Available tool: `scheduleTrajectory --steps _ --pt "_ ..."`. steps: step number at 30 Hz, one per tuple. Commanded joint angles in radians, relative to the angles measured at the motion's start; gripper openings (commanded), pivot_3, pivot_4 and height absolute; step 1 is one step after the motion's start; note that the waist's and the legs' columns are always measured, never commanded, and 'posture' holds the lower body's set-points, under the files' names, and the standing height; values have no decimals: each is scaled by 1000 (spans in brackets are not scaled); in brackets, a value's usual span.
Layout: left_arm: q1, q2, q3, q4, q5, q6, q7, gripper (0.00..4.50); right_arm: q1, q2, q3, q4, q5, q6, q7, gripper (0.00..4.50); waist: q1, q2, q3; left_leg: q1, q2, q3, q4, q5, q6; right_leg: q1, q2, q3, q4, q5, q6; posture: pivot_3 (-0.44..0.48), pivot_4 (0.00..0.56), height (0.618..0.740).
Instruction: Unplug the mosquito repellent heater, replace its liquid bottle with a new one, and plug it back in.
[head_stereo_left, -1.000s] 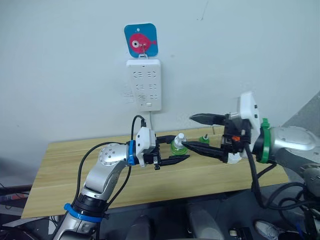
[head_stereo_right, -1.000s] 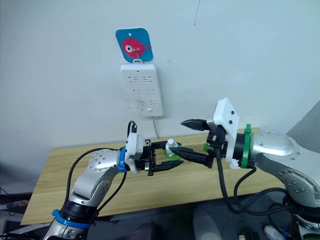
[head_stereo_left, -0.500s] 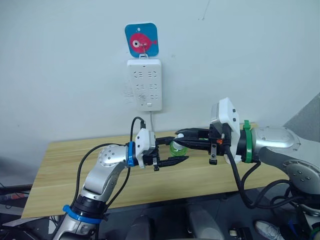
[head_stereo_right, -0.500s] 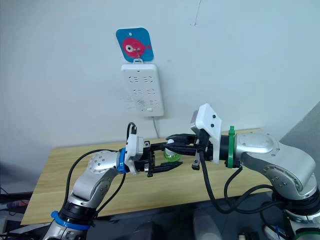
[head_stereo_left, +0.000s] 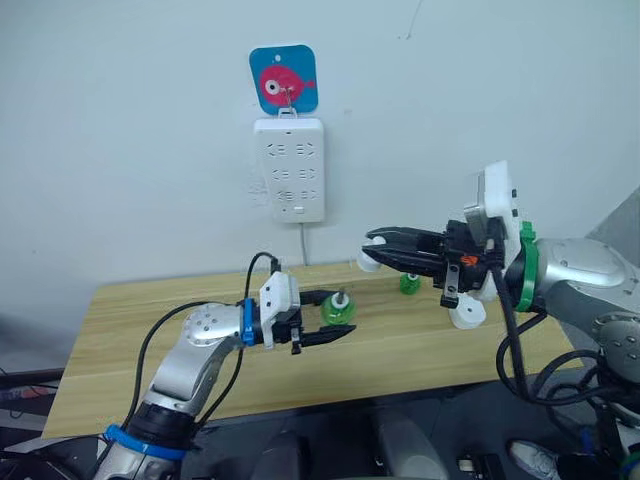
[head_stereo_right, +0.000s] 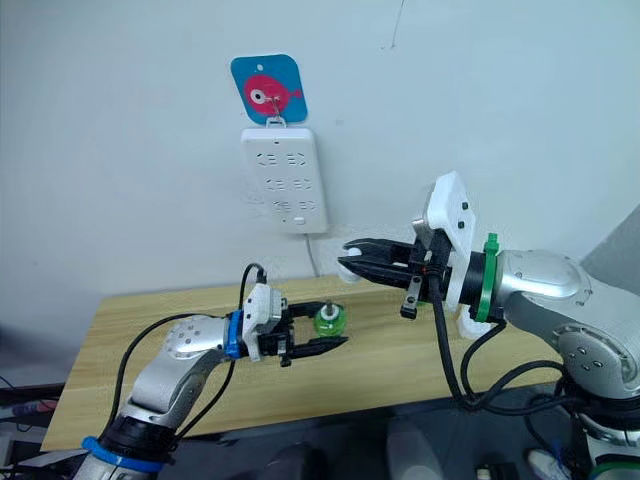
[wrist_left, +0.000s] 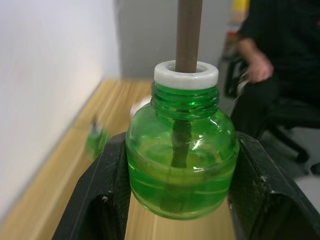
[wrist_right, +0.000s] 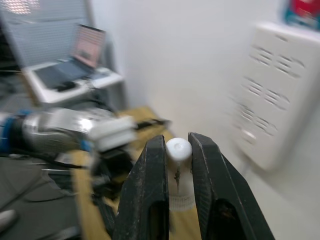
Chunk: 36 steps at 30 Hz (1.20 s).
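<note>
Reaching inward at low height above the wooden table (head_stereo_left: 150, 330), with the left gripper (head_stereo_left: 325, 320) pinching an upright green bottle (wrist_left: 182, 155) between its jaws, brown wick (wrist_left: 189, 30) standing out of the white collar and green liquid filling the lower body. Extending higher from the opposite side, with the right gripper (head_stereo_left: 378, 250) pressing its jaws onto the small white bottle cap at the fingertips, well apart from the held bottle and below the white power strip (head_stereo_left: 288, 168) on the wall. Counting two green bottles: one between the left jaws, a second bottle (head_stereo_left: 409, 283) standing on the table beyond the right jaws.
</note>
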Motion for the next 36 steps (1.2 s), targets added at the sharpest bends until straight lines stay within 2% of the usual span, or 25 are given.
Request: scheduleTrajectory --steps 1,4,10,17,22,25,28,32,36 --pt "51 37 47 -9 21 -21 19 2251 117 55 137 103 -312 -228 -72 294 0 0 2 1 0 0 -2 0 0 0 0 0 -1 0 0 -228 203 730" --pt "114 77 74 -29 28 -18 24 2251 209 169 231 283 -513 -433 -144 294 -1 2 8 0 0 2 -6 0 0 -4 -1 1 0 1 -2 -216 218 730" --pt "200 111 90 -117 16 0 31 2251 219 360 276 625 -676 -657 -186 294 2 3 38 -1 0 4 -6 0 0 -7 -2 2 1 2 -3 -178 254 730" --pt "243 127 100 -198 2 33 36 2251 129 468 239 942 -795 -826 -246 294 4 4 60 -3 0 4 -6 0 0 -10 -3 1 3 2 -4 -146 275 730" --pt "244 139 108 -228 -8 57 39 2251 100 510 202 1060 -802 -870 -252 294 6 4 64 -4 0 4 -6 0 0 -10 -3 1 2 2 -4 -129 277 730" --pt "233 141 111 -233 -12 69 43 2251 118 521 187 1056 -791 -881 -233 1334 9 4 67 -4 0 3 -7 0 0 -10 -3 1 2 2 -4 -131 274 730" --pt "221 136 109 -231 -14 73 46 2251 144 523 188 971 -782 -877 -201 2414 10 4 68 -4 0 3 -7 0 0 -10 -3 1 2 2 -4 -140 271 730" --pt "185 123 100 -200 -8 68 46 2251 200 496 191 690 -727 -775 -132 3787 11 5 72 -5 0 3 -6 0 0 -10 -3 1 2 2 -4 -160 269 730" --pt "134 106 83 -168 -6 54 26 2251 260 381 204 363 -609 -550 7 3829 17 6 73 -6 0 2 -6 0 -1 -10 -3 0 2 2 -4 -182 264 730"
